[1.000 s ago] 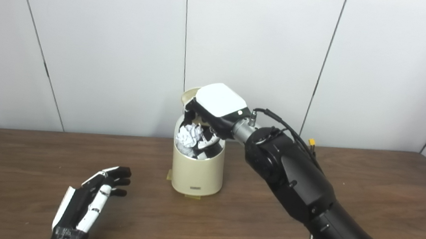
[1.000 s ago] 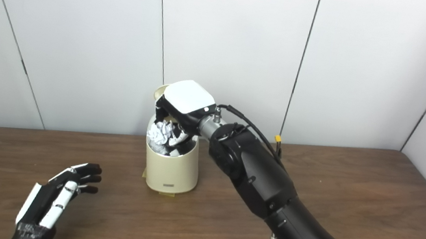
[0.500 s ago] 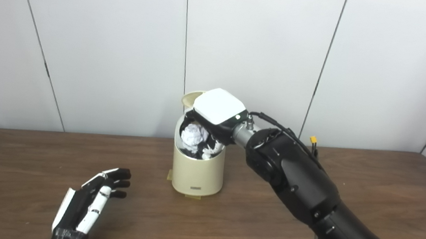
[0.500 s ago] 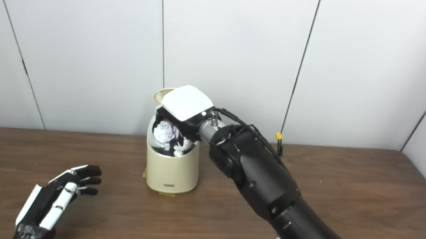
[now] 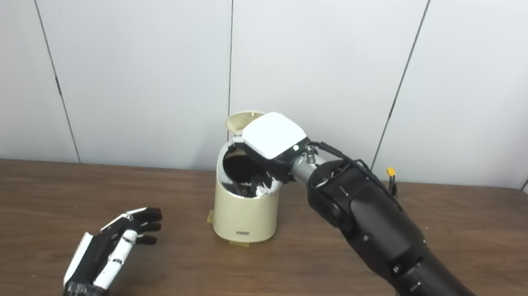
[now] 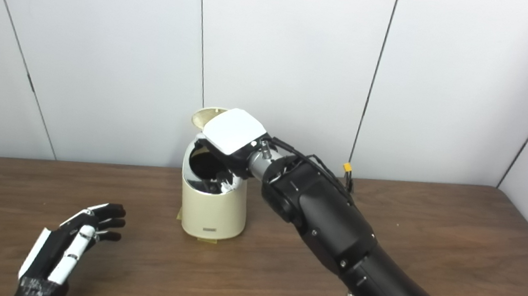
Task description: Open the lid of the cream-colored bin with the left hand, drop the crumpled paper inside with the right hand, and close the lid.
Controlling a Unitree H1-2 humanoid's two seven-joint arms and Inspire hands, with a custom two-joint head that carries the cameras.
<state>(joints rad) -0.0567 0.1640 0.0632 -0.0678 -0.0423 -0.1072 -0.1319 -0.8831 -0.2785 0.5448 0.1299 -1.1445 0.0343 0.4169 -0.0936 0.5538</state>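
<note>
Crumpled paper no longer visible: a second ago it showed white in the right robot hand [image 5: 268, 154] at the bin mouth, now the opening reads dark, so I judge it released and dropped inside, below the rim and under that hand. Right robot hand sits lower over the mouth than before, white back plate up, fingers [image 5: 264, 187] pointing down into the opening and loosely parted, pinching nothing I can see. Cream-colored bin [image 5: 244, 209] stands upright mid-table, its lid [image 5: 242, 119] tipped back open behind the hand. Left robot hand [image 5: 108, 249] has not moved: held above the table [image 5: 457, 222] well to the left of the bin, fingers spread, empty. Remaining by my reckoning: withdraw right hand, close lid.
</note>
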